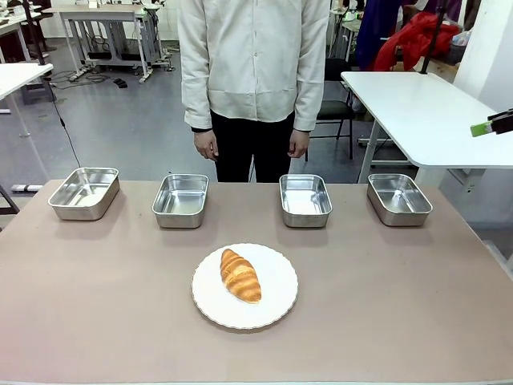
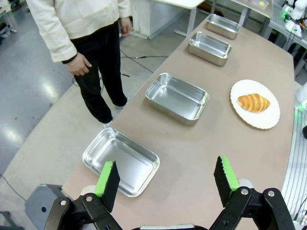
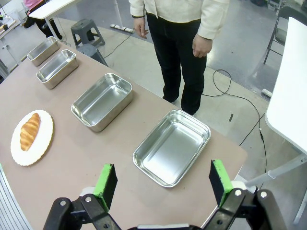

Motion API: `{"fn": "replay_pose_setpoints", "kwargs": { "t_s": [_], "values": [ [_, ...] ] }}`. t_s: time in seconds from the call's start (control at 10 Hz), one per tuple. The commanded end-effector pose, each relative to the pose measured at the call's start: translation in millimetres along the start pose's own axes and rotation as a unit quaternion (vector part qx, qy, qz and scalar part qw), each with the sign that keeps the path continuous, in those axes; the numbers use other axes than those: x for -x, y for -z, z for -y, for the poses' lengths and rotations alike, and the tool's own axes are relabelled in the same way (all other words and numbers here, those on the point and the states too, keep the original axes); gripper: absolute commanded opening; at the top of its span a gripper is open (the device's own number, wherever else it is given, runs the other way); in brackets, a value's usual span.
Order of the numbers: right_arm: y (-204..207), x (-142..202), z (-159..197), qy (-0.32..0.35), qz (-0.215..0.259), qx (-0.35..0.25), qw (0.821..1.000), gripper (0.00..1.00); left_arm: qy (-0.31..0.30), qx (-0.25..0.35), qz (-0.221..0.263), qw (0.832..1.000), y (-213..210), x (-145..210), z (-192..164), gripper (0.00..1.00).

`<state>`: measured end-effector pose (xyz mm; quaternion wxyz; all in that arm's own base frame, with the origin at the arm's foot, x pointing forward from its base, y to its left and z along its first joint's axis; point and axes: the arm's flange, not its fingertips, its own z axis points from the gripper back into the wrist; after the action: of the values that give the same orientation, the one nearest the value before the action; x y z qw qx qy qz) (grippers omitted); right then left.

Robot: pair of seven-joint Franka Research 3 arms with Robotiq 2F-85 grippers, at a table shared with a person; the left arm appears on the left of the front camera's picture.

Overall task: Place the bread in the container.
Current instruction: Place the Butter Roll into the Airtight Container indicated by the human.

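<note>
The bread (image 1: pixel 240 275), a golden-brown croissant, lies on a round white plate (image 1: pixel 276 303) in the middle of the table. Beyond it stands a row of several identical empty steel pans; which one is the container I cannot tell. My left gripper (image 2: pixel 166 177) hangs open, high above the leftmost pan (image 2: pixel 122 160), with the bread (image 2: pixel 253 102) far off. My right gripper (image 3: pixel 163 183) is open too, above the rightmost pan (image 3: pixel 172 146), and holds nothing. Its green-padded tip (image 1: pixel 490 126) pokes in at the front view's right edge.
A person in a cream jacket (image 1: pixel 252 56) stands at the table's far side behind the two middle pans (image 1: pixel 180 200) (image 1: pixel 305 200), hands (image 1: pixel 207 145) hanging down. A white table (image 1: pixel 425 112) stands at the back right. Bare brown tabletop (image 1: pixel 96 305) surrounds the plate.
</note>
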<state>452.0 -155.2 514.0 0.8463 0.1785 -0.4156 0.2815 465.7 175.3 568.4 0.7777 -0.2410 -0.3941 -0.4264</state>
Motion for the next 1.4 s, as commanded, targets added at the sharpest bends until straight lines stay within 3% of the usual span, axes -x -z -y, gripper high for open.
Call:
{"fn": "replay_pose_setpoints", "kwargs": {
  "t_s": [0.0,1.3],
  "values": [
    [0.2,-0.4,0.1,0.000,0.006,-0.002,1.000,1.00,0.004,0.004,0.002,1.000,-1.1,-1.4,1.8,1.00],
    [0.2,-0.4,0.1,0.000,0.006,-0.002,1.000,1.00,0.004,0.004,0.002,1.000,-1.1,-1.4,1.8,1.00]
  ]
}}
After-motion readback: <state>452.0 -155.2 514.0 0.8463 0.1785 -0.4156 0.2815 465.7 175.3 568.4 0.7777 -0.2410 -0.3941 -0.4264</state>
